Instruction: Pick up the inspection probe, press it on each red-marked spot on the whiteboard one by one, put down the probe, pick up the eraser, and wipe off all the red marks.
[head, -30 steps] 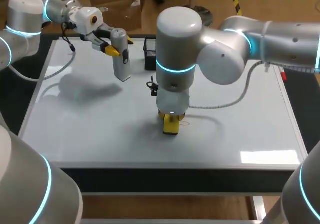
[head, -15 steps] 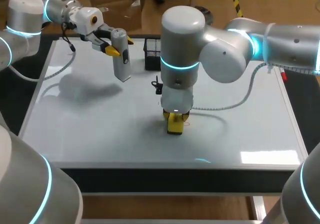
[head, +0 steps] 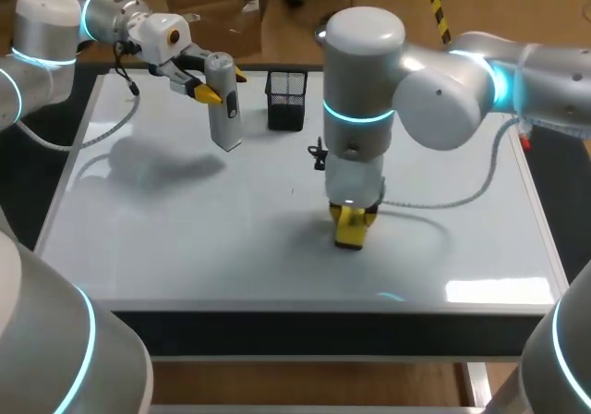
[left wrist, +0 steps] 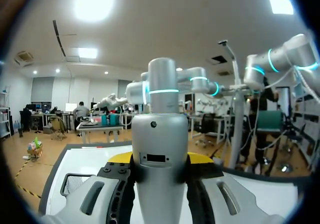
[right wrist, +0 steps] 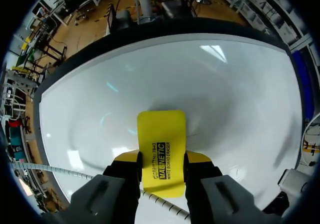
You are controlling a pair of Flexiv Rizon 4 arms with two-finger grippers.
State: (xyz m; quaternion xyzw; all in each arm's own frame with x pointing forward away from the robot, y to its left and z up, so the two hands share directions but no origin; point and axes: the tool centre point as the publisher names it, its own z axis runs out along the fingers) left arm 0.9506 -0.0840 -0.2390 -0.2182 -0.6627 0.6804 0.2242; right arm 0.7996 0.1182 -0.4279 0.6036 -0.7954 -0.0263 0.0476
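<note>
1 inspection probe (head: 224,109), a grey cylinder, is clamped between the 2 yellow-tipped fingers of the left gripper (head: 211,91), which press on it from 2 sides. It hangs upright below them over the far part of the whiteboard (head: 166,211); I cannot tell whether its lower end touches. 1 black mesh basket (head: 286,100) stands on the board just beyond the probe, on the side away from the left fingers. 1 yellow eraser (right wrist: 161,144) sits in the right gripper (right wrist: 161,166). Its 2 fingers (right wrist: 127,170) close on the eraser's 2 long edges, and most of its body sticks out ahead of the tips, its far end down at the white surface. The 2 grippers are well apart.
</note>
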